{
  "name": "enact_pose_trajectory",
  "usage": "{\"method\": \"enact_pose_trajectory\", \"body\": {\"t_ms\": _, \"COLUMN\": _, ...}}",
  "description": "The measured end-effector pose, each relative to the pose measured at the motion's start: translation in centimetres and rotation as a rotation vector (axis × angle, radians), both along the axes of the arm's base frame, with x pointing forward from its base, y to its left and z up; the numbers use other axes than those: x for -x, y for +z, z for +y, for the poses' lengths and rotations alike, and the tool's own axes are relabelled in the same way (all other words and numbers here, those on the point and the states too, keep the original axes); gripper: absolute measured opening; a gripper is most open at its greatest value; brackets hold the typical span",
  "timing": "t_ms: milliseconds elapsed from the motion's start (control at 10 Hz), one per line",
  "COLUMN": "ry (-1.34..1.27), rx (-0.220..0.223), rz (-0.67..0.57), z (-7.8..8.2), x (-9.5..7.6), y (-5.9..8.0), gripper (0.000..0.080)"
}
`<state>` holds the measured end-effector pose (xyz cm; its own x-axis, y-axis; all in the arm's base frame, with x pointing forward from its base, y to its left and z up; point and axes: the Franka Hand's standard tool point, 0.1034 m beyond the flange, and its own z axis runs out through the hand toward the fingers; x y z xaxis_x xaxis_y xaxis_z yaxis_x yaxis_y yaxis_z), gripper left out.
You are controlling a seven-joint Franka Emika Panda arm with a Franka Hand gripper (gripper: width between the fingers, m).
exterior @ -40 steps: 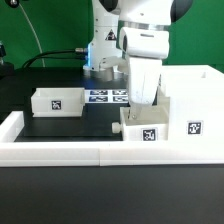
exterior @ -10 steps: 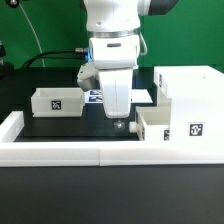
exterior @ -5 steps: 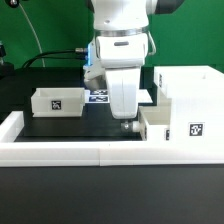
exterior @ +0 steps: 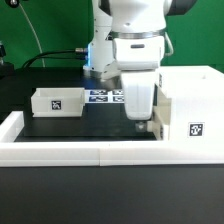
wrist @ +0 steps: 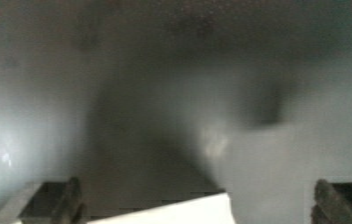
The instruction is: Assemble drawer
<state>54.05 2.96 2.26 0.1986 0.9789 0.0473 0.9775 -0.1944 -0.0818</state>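
Observation:
The tall white cabinet shell [exterior: 190,105] stands at the exterior view's right, with a tag on its front. One small white tray [exterior: 58,101] with a tag sits on the black mat at the left. The second tray [exterior: 162,128] sits in the cabinet's lower opening, mostly hidden inside the cabinet. My gripper [exterior: 142,120] hangs low, right against that tray's outer end. In the wrist view the gripper [wrist: 199,203] is open, its dark fingers [wrist: 52,200] far apart, with a blurred white corner [wrist: 173,212] between them and nothing gripped.
The marker board [exterior: 106,96] lies flat on the table behind the mat. A long low white border wall [exterior: 90,152] runs along the front and up the left side. The black mat [exterior: 80,125] lies between the left tray and my gripper.
My arm has moved toward the exterior view's right, up against the second tray. That tray now sits deeper in the cabinet. The left tray has not moved.

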Motion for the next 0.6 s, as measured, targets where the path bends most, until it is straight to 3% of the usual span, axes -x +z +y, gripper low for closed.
{"method": "enact_pose_trajectory", "body": {"t_ms": 300, "ry": -0.001, "rx": 0.001, "rz": 0.006, "z": -1.1, "x": -0.1, "y": 0.0, "gripper": 0.0649}}
{"method": "enact_pose_trajectory", "body": {"t_ms": 500, "ry": -0.011, "rx": 0.01, "rz": 0.006, "z": -4.6, "x": 0.3, "y": 0.2, "gripper": 0.0649}}
{"method": "enact_pose_trajectory", "body": {"t_ms": 600, "ry": -0.022, "rx": 0.013, "rz": 0.002, "z": -5.6, "x": 0.5, "y": 0.6, "gripper": 0.0649}}
